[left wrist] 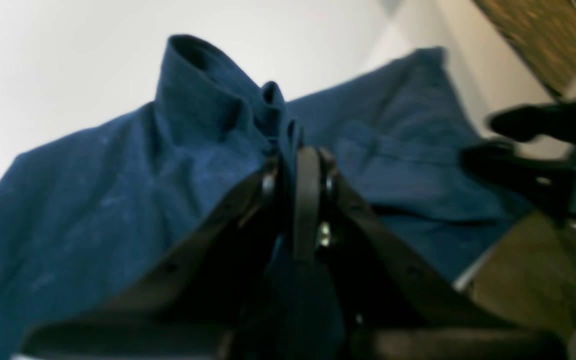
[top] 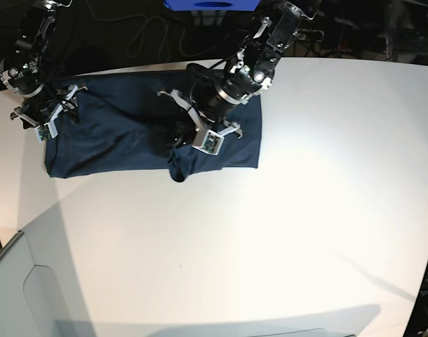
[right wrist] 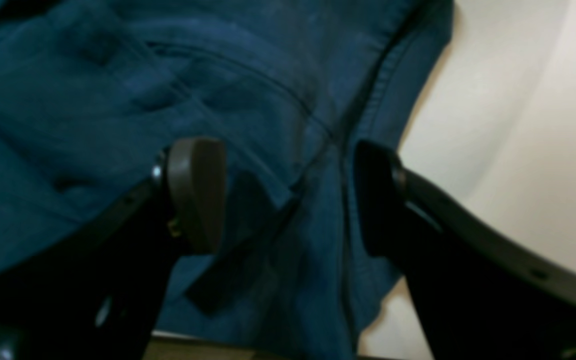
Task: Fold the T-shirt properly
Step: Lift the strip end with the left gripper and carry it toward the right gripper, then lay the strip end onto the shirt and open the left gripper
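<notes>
Left wrist: left gripper [left wrist: 300, 165] clamped on a raised fold of the navy T-shirt [left wrist: 93, 210]; right gripper [left wrist: 498, 145] blurred at 3 o'clock.
Right wrist: right gripper [right wrist: 288, 195] jaws spread wide over T-shirt [right wrist: 118, 100] edge, holding nothing.
Base: T-shirt [top: 123, 133] spread on white table [top: 305, 232], at 11 o'clock.
</notes>
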Controlling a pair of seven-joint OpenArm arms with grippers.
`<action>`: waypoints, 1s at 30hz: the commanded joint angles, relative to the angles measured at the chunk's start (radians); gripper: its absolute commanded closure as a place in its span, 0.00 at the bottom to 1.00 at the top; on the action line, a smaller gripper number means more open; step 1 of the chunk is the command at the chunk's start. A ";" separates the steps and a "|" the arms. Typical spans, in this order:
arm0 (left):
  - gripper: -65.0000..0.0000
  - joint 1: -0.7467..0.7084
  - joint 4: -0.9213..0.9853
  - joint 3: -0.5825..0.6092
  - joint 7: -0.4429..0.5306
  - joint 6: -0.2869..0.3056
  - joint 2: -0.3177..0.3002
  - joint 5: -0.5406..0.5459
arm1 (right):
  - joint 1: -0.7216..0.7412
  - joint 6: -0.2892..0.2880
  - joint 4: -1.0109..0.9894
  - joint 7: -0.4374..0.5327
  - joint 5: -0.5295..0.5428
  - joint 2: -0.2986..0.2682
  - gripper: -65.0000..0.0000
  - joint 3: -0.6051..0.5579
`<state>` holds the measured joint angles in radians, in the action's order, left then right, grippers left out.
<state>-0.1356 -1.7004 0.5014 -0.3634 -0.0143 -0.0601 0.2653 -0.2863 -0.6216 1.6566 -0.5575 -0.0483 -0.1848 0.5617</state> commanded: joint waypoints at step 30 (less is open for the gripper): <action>0.71 0.034 0.029 0.003 0.020 0.004 0.030 0.009 | 0.003 -0.024 0.020 0.020 0.011 -0.014 0.41 0.005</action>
<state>-0.1135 -1.6516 0.5018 -0.3672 -0.0154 -0.0387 0.2653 -0.2863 -0.6216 1.6569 -0.5575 -0.0483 -0.1848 0.5617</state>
